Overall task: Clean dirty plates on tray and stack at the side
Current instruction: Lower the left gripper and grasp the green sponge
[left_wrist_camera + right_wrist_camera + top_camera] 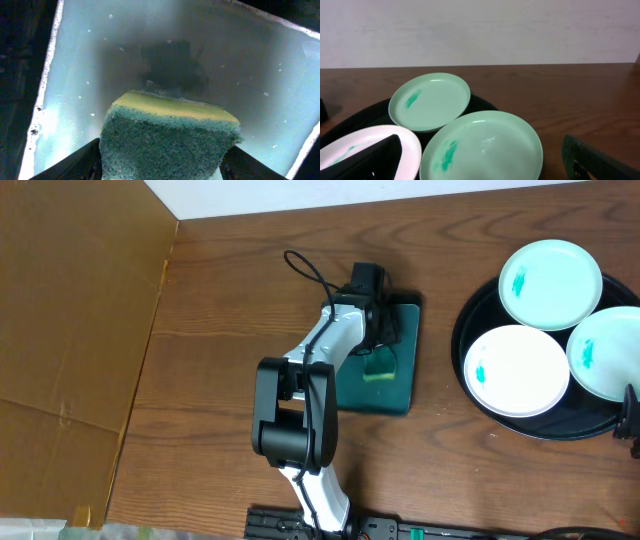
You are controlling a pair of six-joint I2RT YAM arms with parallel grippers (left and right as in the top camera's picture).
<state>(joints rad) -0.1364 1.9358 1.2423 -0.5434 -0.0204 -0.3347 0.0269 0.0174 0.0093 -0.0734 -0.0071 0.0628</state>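
Observation:
Three dirty plates (550, 282) (516, 370) (610, 352) lie on the round black tray (458, 345), each with a teal smear. My right gripper (485, 165) hangs open just above the nearest plate (485, 140), its fingers (375, 160) wide apart; in the overhead view only a dark bit of it shows at the right edge. My left gripper (162, 167) is down in the rectangular teal tray (405, 385), open, with one finger (75, 165) on each side of a green-and-yellow sponge (170, 135). The sponge looks unsqueezed and rests on that tray's bottom.
A brown cardboard sheet (70, 330) covers the table's left side. The left arm's black base (295, 420) stands at the front middle. Bare wooden table (440, 240) lies between the teal tray and the black tray.

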